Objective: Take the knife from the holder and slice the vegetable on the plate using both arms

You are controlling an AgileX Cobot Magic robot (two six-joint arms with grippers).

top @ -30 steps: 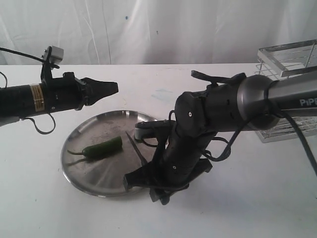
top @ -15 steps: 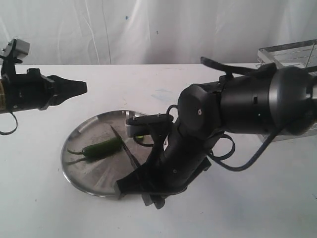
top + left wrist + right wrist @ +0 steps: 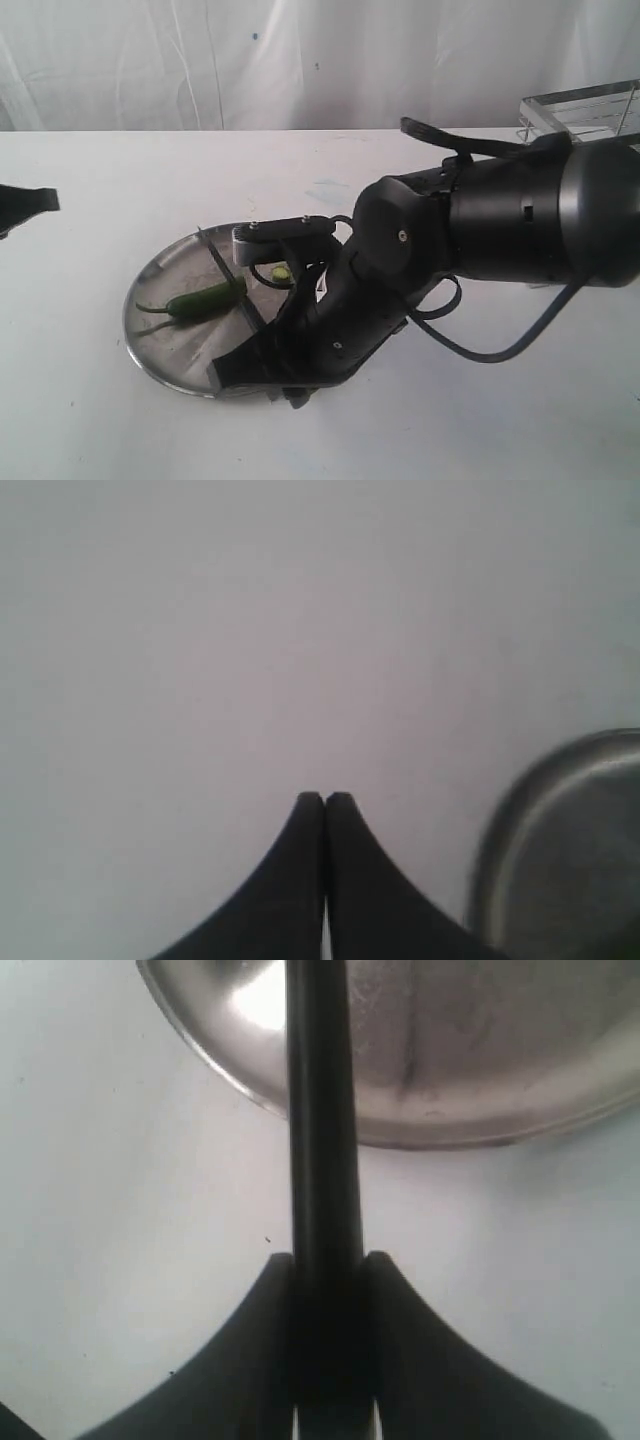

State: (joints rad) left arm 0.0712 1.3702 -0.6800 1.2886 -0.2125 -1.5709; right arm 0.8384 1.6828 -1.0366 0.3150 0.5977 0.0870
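1. Left gripper (image 3: 324,800): jaws together, empty, over bare table just off the plate (image 3: 170,262), left side.
2. Pepper (image 3: 205,298): lying on the plate, stem pointing left.
3. Knife (image 3: 224,268): blade slanted over the plate at the pepper's blunt end. Can't tell if it's touching.
4. Right gripper (image 3: 326,1260): clamped on the knife handle, low at the plate's near rim.
5. Holder (image 3: 575,103): far right, knife out of it.
6. Step looks like slicing. Next: press the blade down through the pepper, and the left should probably come in to pin it.
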